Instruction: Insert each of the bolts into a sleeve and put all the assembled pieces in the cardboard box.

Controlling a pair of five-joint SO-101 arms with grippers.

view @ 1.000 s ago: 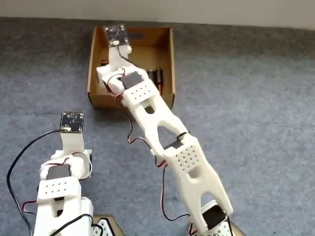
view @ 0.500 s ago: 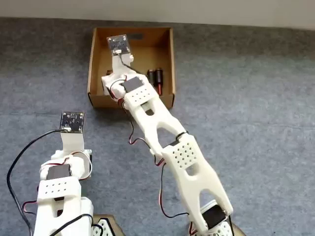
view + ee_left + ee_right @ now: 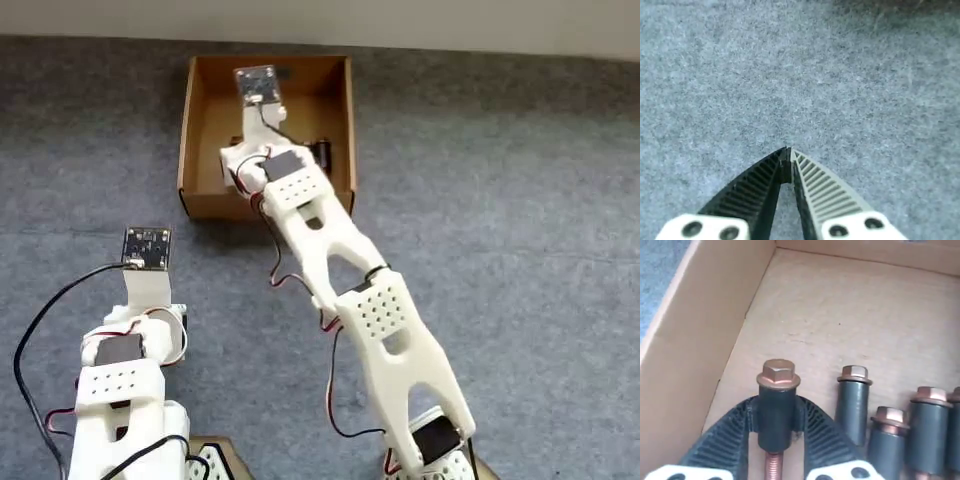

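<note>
The right gripper (image 3: 776, 412) pinches an assembled piece (image 3: 775, 390) inside the cardboard box (image 3: 700, 340), its ribbed black fingers (image 3: 730, 435) pressing on either side of the dark sleeve (image 3: 775, 425). The copper bolt (image 3: 778, 374) runs through the sleeve, with its hex head pointing away from the wrist and its threaded end showing between the fingers closer to the wrist. The piece sits near one side wall of the box; whether it touches the box floor cannot be told. Just beside it, away from that wall, four more assembled pieces (image 3: 887, 440) lie side by side on the box floor, apart from the fingers. From above, the right arm (image 3: 340, 270) stretches across the grey carpet (image 3: 500, 200) with its wrist over the box (image 3: 185, 130), where one dark piece (image 3: 322, 152) lies near the wall opposite. The left arm (image 3: 130, 360) sits well apart from the box, its left gripper (image 3: 787, 155) pressed together over bare carpet with nothing between its fingers.
</note>
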